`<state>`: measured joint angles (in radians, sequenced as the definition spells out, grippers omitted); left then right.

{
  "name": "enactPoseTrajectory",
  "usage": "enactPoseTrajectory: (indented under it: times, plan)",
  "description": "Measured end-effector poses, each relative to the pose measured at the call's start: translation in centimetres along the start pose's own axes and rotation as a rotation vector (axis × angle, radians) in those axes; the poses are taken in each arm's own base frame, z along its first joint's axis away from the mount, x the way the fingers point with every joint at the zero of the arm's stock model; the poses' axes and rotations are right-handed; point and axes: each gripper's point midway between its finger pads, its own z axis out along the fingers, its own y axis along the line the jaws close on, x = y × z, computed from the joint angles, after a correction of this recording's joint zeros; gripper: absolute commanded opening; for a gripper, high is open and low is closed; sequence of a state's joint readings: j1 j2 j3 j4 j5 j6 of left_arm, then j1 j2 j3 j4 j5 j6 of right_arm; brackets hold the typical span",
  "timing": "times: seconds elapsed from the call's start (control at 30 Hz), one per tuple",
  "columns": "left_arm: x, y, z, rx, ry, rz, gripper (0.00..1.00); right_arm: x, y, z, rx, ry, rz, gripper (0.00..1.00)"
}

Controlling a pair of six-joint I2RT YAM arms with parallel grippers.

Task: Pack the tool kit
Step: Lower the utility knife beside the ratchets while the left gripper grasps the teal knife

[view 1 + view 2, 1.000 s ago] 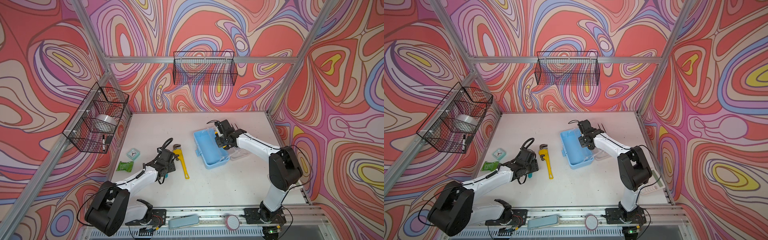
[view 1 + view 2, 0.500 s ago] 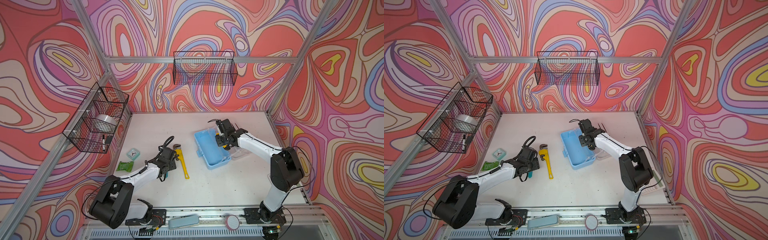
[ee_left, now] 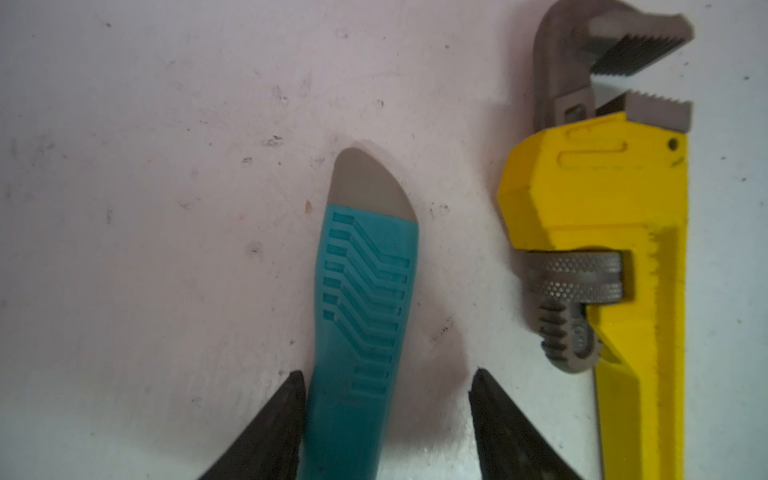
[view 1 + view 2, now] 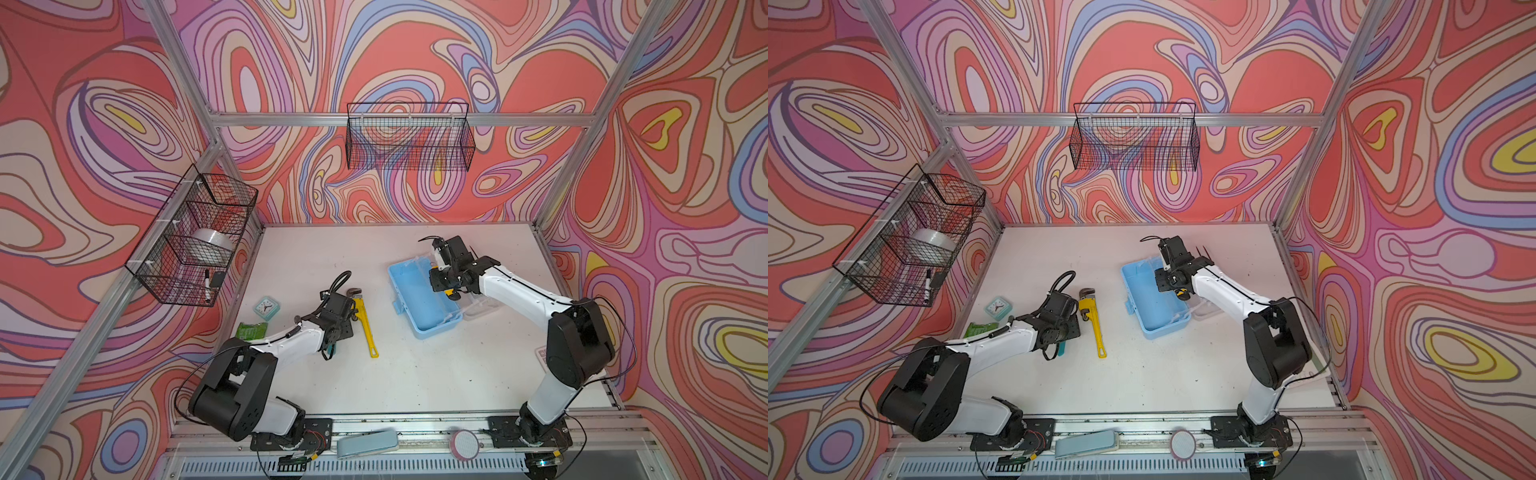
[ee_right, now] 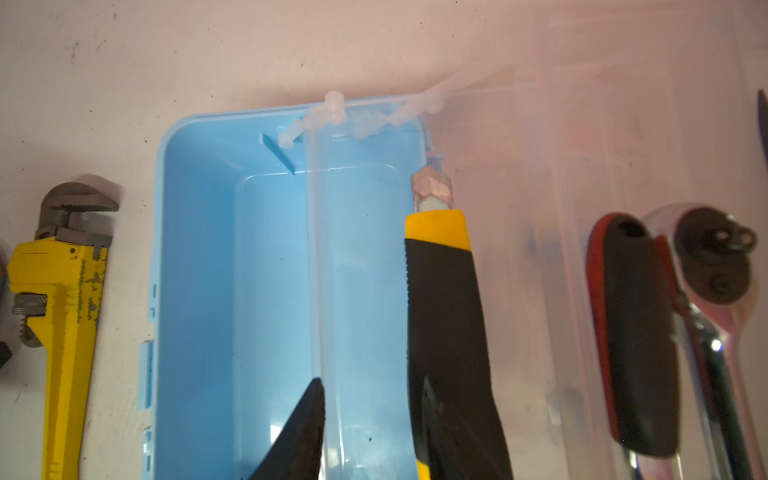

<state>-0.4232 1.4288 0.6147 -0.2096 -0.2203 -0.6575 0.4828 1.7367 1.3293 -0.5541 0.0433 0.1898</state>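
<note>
The tool kit (image 4: 419, 299) (image 4: 1154, 303) (image 5: 270, 270) is a light blue box, open, with its clear lid (image 4: 480, 307) (image 5: 561, 208) folded out beside it. My right gripper (image 5: 372, 378) (image 4: 451, 286) hangs open over the box's lid-side rim. A yellow-and-black handled tool (image 5: 444, 311) lies along that rim, by one finger and not between the two. My left gripper (image 3: 387, 371) (image 4: 334, 332) is open around a teal-handled tool (image 3: 365, 291); one finger touches the handle, the other stands apart. A yellow pipe wrench (image 4: 363, 324) (image 3: 602, 249) lies beside it.
A ratchet and a tool with a red-and-black grip (image 5: 636, 332) lie by the clear lid. A mint clock (image 4: 266, 307) and a green packet (image 4: 251, 331) sit at the left. Wire baskets (image 4: 195, 237) (image 4: 409, 141) hang on the walls. A grey-blue slab (image 4: 365, 442) rests on the front rail.
My left gripper has edged forward along the teal handle and its jaws have narrowed. The right arm has stayed over the box's rim.
</note>
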Motion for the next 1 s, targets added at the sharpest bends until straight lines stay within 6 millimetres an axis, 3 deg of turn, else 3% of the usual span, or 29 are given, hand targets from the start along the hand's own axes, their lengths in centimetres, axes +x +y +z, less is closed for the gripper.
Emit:
enactPoseTrajectory:
  times: [0.27,1.0]
  plan:
    - [0.0,0.0,0.0,0.0,0.0,0.003,0.6,0.9,-0.3,1.7,0.017,0.037,0.014,0.36]
    - [0.0,0.0,0.0,0.0,0.0,0.011,0.59,0.5,-1.9,1.8,0.111,0.02,0.023,0.48]
